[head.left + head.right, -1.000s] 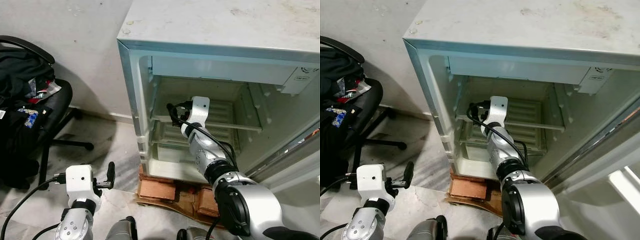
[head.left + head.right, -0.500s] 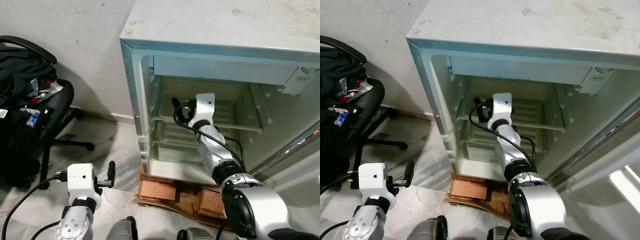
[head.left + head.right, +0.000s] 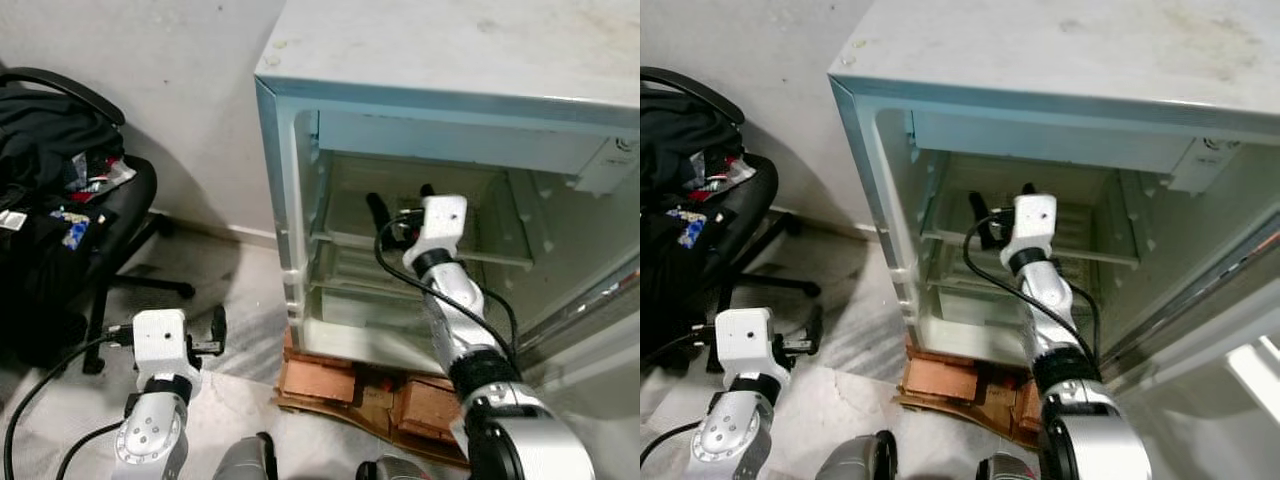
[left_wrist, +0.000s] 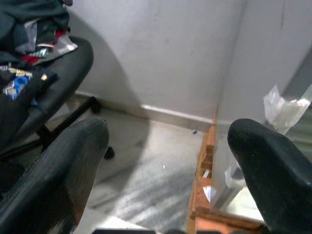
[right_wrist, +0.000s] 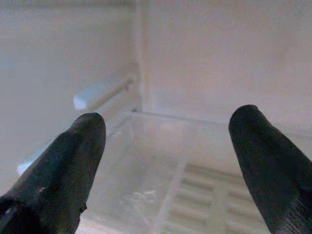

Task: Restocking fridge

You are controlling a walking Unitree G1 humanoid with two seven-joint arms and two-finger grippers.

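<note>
A small white fridge (image 3: 450, 60) stands open in front of me, and its inside looks bare. My right arm reaches into it. The right gripper (image 3: 398, 197) hovers just above the clear upper shelf (image 3: 340, 228), near the left inner wall. It is open, and the right wrist view shows nothing between its black fingers (image 5: 58, 161), just shelf and back wall. My left gripper (image 3: 218, 324) hangs low at the left, outside the fridge and over the floor. It is open and empty, with its fingers (image 4: 63, 165) spread wide.
A black office chair (image 3: 110, 215) piled with dark clothes and bags stands at the left by the wall. The fridge rests on reddish bricks (image 3: 320, 378). The open fridge door (image 3: 590, 300) runs along the right edge. Pale floor (image 3: 225, 270) lies between chair and fridge.
The whole view has shifted a little. My right gripper has lifted and moved further right and a little back towards me over the upper shelf. The left arm holds its place.
</note>
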